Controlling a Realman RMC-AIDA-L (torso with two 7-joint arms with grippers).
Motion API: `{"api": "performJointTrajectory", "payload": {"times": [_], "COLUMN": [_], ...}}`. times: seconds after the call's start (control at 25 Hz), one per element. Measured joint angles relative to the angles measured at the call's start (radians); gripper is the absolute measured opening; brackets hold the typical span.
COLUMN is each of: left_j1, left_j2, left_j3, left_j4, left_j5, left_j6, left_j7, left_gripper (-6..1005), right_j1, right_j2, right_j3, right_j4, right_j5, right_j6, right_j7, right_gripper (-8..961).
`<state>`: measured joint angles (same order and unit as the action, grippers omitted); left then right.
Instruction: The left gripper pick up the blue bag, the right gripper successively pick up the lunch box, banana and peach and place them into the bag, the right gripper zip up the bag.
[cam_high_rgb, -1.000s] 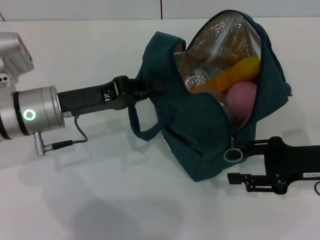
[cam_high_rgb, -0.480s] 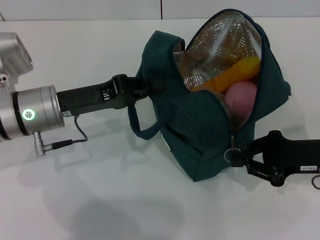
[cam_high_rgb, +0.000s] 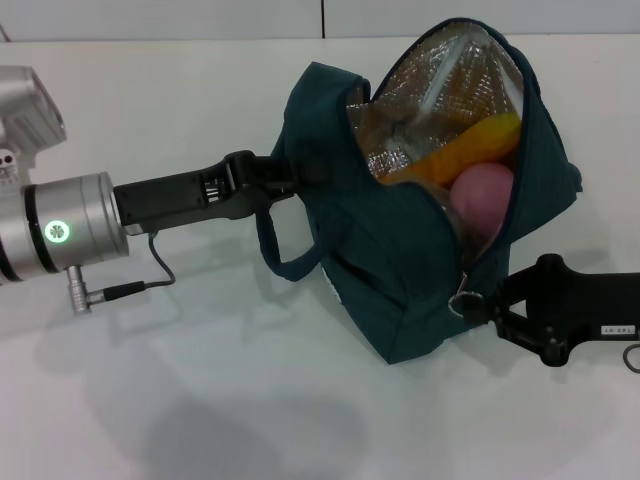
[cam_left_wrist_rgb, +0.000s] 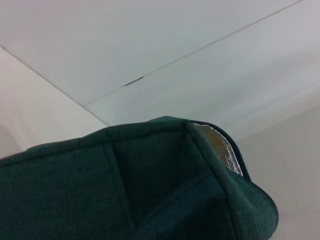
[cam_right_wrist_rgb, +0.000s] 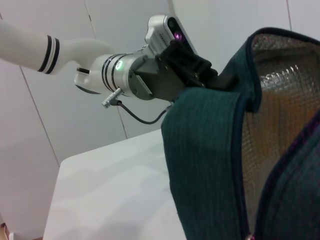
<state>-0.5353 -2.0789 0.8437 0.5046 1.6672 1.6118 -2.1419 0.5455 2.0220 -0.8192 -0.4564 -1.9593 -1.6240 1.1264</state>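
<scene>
Right gripper (cam_high_rgb: 478, 308), lower right of frame, pinched on the zipper pull (cam_high_rgb: 464, 300) at the low end of the blue bag (cam_high_rgb: 400, 270) opening. Left gripper (cam_high_rgb: 285, 180) mid-left clamps the bag's left edge. Bag centre frame, unzipped; banana (cam_high_rgb: 470, 145) and peach (cam_high_rgb: 484, 198) visible inside.

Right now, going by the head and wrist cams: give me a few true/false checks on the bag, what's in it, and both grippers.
1. The blue bag is fully zipped. False: its mouth gapes, showing the foil lining.
2. The peach and the banana are inside the bag. True.
3. The right gripper is at the ring zipper pull, low on the bag's near end. True.
4. The left gripper hangs clear of the bag. False: it is at the bag's far left side, against the fabric.
5. The peach lies on the table. False: it sits inside the bag, below the banana.
</scene>
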Motion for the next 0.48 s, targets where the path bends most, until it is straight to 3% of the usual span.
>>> {"api": "performJointTrajectory", "payload": {"times": [0.48], "left_j1": [0.011], "left_j2": [-0.007], "left_j3": [-0.002], "left_j4": [-0.017], "left_j5": [-0.022], "left_j6": [0.000], "left_j7": [0.058], "left_gripper": [67], "right_j1": [-0.025], "right_j2": [-0.008], "right_j3": [0.003], "right_j4": [-0.075], "right_j5": [0.001], "right_j6": [-0.079], "right_j7": [-0.004], "right_gripper": [16]}}
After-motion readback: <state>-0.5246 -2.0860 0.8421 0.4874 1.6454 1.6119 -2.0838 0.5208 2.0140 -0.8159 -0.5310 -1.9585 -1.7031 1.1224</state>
